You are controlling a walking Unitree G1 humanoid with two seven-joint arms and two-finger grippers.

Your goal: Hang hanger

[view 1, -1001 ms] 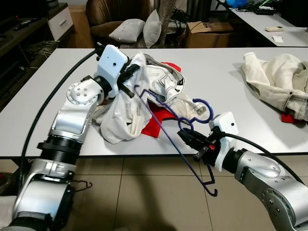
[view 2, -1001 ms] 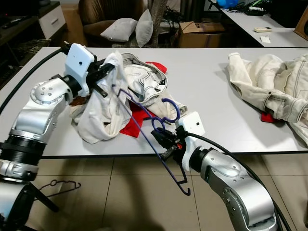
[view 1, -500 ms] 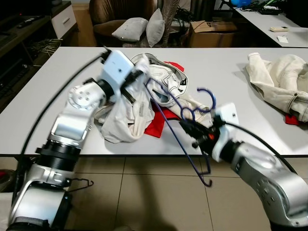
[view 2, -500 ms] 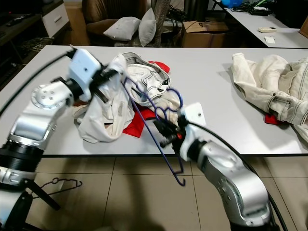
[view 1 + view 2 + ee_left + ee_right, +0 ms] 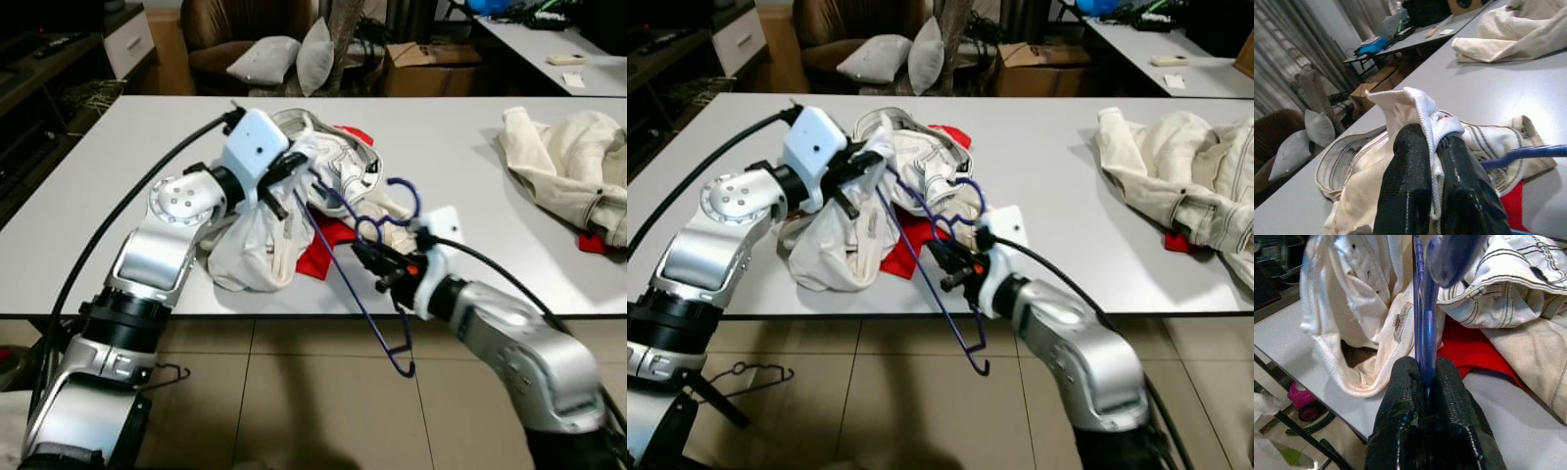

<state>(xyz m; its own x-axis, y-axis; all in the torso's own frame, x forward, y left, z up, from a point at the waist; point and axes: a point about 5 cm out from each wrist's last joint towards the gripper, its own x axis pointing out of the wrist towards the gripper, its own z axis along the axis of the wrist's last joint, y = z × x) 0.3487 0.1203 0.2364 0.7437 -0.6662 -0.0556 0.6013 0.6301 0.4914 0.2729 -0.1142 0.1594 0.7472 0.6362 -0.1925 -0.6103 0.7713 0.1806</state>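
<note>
The right tool [image 5: 377, 269] is clamped on the blue hanger [image 5: 358, 284] just below its hook, one end slanting off the desk [image 5: 88, 206] edge. The left tool [image 5: 1432, 171] pinches a fold of the white garment [image 5: 260, 240], lifted above a red cloth [image 5: 315, 257]. One hanger arm looks partly inside the garment; the threading seems unfinished and hanging remains. A beige jacket [image 5: 563, 176] lies well apart.

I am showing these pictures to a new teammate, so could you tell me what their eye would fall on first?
Probably the blue hanger, clamped in the right gripper at the table's near edge and running up into the white garment. The left gripper pinches that garment's edge, lifting it above a red cloth. A cream jacket lies crumpled at the table's right end.
</note>
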